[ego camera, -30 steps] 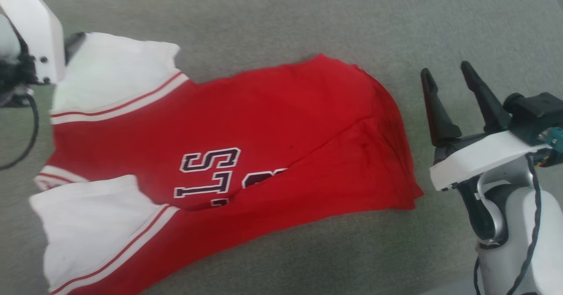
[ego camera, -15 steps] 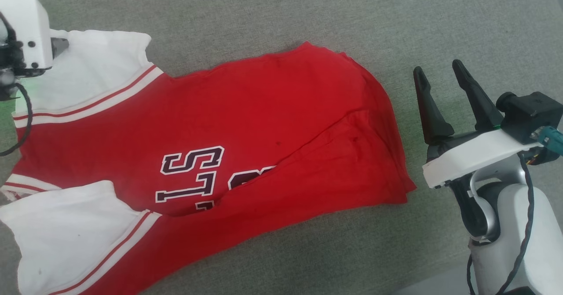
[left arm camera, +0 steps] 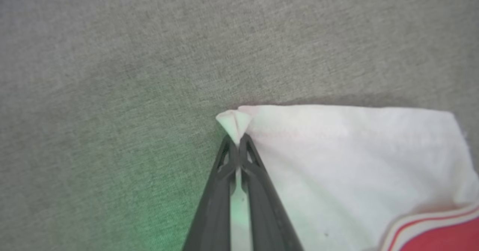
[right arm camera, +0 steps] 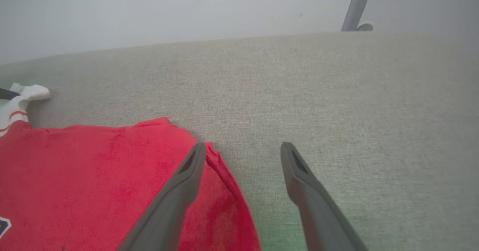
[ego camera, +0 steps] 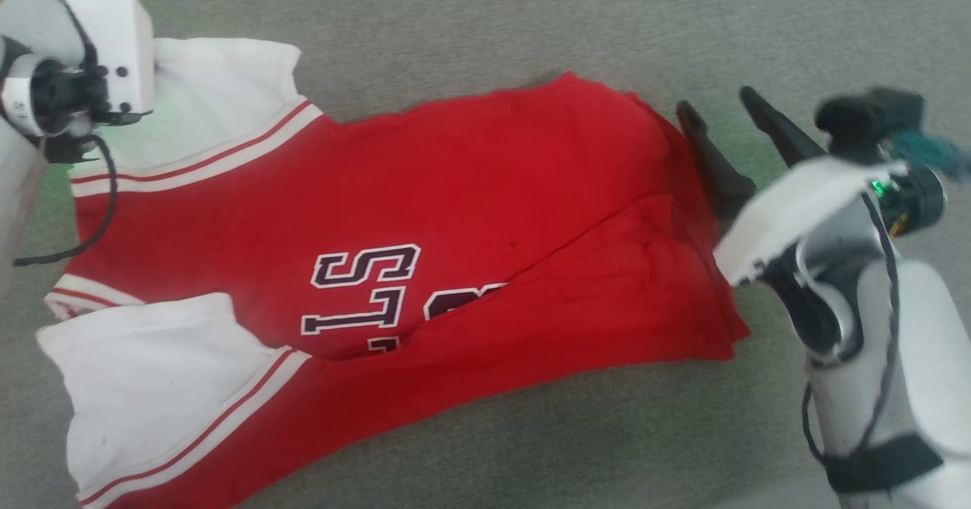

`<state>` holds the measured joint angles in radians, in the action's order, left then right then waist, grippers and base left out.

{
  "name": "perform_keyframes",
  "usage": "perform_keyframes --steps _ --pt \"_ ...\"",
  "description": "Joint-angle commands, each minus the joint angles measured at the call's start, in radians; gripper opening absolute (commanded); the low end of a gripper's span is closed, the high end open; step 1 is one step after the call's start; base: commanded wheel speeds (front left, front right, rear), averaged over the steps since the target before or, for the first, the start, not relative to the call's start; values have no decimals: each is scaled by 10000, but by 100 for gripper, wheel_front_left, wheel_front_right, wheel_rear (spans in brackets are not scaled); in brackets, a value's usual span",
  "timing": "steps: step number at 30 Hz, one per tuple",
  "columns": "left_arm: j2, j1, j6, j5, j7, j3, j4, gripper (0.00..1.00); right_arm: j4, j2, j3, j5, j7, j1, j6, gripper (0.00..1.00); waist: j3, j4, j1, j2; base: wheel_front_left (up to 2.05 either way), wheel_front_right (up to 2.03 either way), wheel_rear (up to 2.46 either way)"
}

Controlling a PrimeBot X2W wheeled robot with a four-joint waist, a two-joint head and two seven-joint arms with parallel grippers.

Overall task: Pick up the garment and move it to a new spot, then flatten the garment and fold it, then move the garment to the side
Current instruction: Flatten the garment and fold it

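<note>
The garment (ego camera: pixel 470 213), a red T-shirt with white sleeves and dark letters, lies spread on the grey cloth surface, its hem toward the right. In the left wrist view my left gripper (left arm camera: pixel 235 140) is shut on the corner of the far white sleeve (left arm camera: pixel 355 161), with a small tuft of cloth poking past the tips. From the head, that arm's white wrist (ego camera: pixel 106 46) covers its fingers at the top left. My right gripper (ego camera: pixel 721 111) stands open at the hem. In the right wrist view the right gripper (right arm camera: pixel 243 147) has one finger over the garment's red edge (right arm camera: pixel 93 176) and the other over bare surface.
The grey cloth surface (ego camera: pixel 531 23) stretches all round the garment. In the right wrist view a pale wall (right arm camera: pixel 187 11) rises behind the surface's far edge, with a grey pole (right arm camera: pixel 357 4) at the back right.
My left gripper has shut on the sleeve corner. My right gripper has swung left until one finger is over the hem. The head camera has shifted as well.
</note>
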<state>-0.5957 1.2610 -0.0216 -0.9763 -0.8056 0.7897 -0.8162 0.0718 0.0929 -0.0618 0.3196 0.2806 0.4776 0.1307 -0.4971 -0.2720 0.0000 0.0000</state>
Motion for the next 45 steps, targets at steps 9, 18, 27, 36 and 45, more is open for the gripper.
perform_keyframes --steps 9,18,27,36,45 --pt "771 122 349 77 366 206 -700 0 2407 559 -1272 814 3353 2399 3 100 -82 577 0 0 0 0 0" --pt "1165 384 546 87 836 201 -1235 0 3693 998 -2369 1356 5570 3383 3 0 -76 999 0 0 0 0 0" --pt "1553 999 900 89 1109 230 -1353 0 3374 1704 -1827 1005 5226 3561 -5 0 452 1690 0 0 0 0 0" --pt "1648 678 574 93 196 539 -628 0 2316 2450 -1417 1094 5349 2437 -1 0 1313 2364 0 0 0 0 0" --pt "755 -950 -778 -175 -927 740 2665 0 788 2992 -645 1241 5880 529 -1 0 1957 2877 0 0 0 0 0"
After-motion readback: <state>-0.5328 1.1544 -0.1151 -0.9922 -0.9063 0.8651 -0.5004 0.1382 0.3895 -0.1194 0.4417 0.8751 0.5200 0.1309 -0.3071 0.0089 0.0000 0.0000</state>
